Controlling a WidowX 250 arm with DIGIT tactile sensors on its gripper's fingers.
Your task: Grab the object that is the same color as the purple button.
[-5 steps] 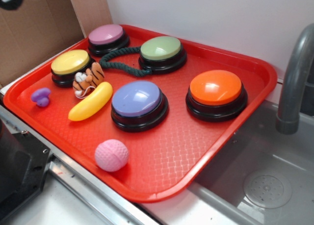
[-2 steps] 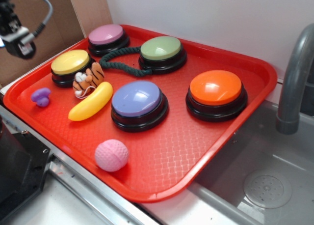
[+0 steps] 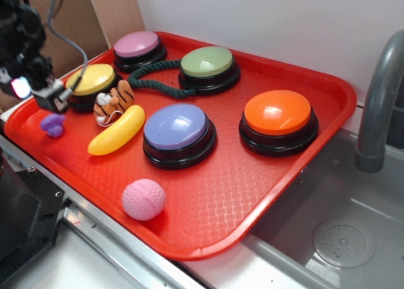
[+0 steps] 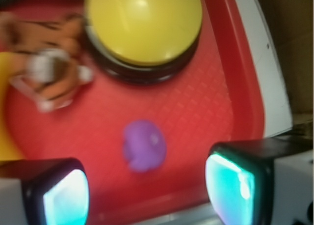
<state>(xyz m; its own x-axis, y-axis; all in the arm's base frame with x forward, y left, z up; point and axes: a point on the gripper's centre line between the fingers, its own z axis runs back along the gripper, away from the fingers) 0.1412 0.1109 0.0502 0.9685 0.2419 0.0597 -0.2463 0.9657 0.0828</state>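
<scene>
Two fingers [image 4: 147, 185] spread wide, empty, above purple toy [image 4: 144, 145]; no legible writing.

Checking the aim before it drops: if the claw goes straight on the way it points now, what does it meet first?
Probably the small purple toy, which lies between the open claw fingers in the wrist view, with red tray beneath. Depth is unclear.
</scene>
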